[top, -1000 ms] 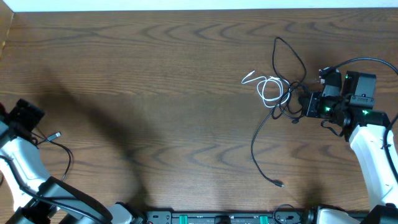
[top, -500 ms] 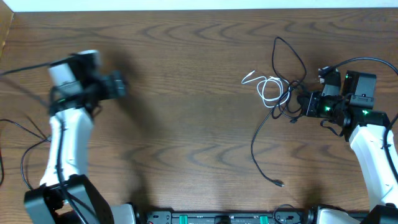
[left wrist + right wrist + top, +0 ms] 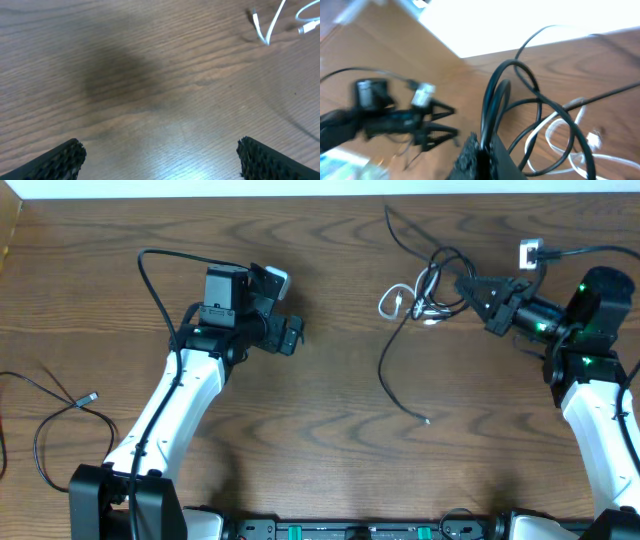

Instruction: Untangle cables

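Note:
The tangle of black cables [image 3: 447, 264] and a white cord [image 3: 398, 297] hangs at the table's far right. My right gripper [image 3: 466, 286] is shut on a black cable loop [image 3: 493, 95]. In the right wrist view that loop rises out of my right gripper [image 3: 483, 149], and the white cord [image 3: 568, 133] lies behind it. One black strand trails down to a plug [image 3: 427, 420] on the table. My left gripper [image 3: 292, 336] stands open left of the tangle, apart from it. Bare wood lies between its fingers [image 3: 64, 158], and the white cord [image 3: 270, 27] shows at the top right of the left wrist view.
A separate black cable [image 3: 48, 427] with a small plug [image 3: 92, 396] lies at the table's left edge. The table's far edge [image 3: 300, 200] runs close behind the tangle. The arms' thicker black cables [image 3: 155, 275] arch above them.
My left arm has swung from the left edge to the table's middle, facing the tangle. My right gripper has drawn the tangle up and toward the far edge, and the trailing plug slid left.

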Controlling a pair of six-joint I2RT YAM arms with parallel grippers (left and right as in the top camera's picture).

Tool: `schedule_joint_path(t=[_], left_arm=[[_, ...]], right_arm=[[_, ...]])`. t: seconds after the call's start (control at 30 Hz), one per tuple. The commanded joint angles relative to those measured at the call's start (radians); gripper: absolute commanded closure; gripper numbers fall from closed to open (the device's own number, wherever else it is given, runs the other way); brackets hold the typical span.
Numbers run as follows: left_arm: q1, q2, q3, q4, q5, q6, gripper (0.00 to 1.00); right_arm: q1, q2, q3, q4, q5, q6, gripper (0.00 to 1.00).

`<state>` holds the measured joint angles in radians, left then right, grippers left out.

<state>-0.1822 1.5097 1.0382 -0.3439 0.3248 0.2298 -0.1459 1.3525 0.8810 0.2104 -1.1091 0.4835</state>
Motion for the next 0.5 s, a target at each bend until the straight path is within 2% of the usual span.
schedule_joint_path(t=[0.0,0.03,0.13,0.23,0.37,0.47], left_arm=[[-0.008,0.006,0.000,-0.011,0.008,0.009,0.02],[-0.008,0.006,0.000,-0.011,0.011,-0.004,0.02],[-0.008,0.006,0.000,-0.007,0.093,-0.002,0.02],[-0.008,0.006,0.000,-0.005,0.158,-0.002,0.02],[-0.016,0.006,0.000,0.011,0.171,-0.002,0.02],[-0.040,0.006,0.000,0.068,0.256,-0.002,0.02]], right_arm=[[-0.003,-0.013,0.014,0.155,-0.162,0.250,0.99],[-0.003,-0.013,0.014,0.222,-0.176,0.296,0.99],[-0.003,-0.013,0.014,0.283,-0.180,0.344,0.99],[-0.003,-0.013,0.014,0.288,-0.181,0.354,0.99],[-0.003,-0.013,0.014,0.288,-0.181,0.354,0.99],[0.002,-0.013,0.014,0.288,-0.180,0.354,0.99]])
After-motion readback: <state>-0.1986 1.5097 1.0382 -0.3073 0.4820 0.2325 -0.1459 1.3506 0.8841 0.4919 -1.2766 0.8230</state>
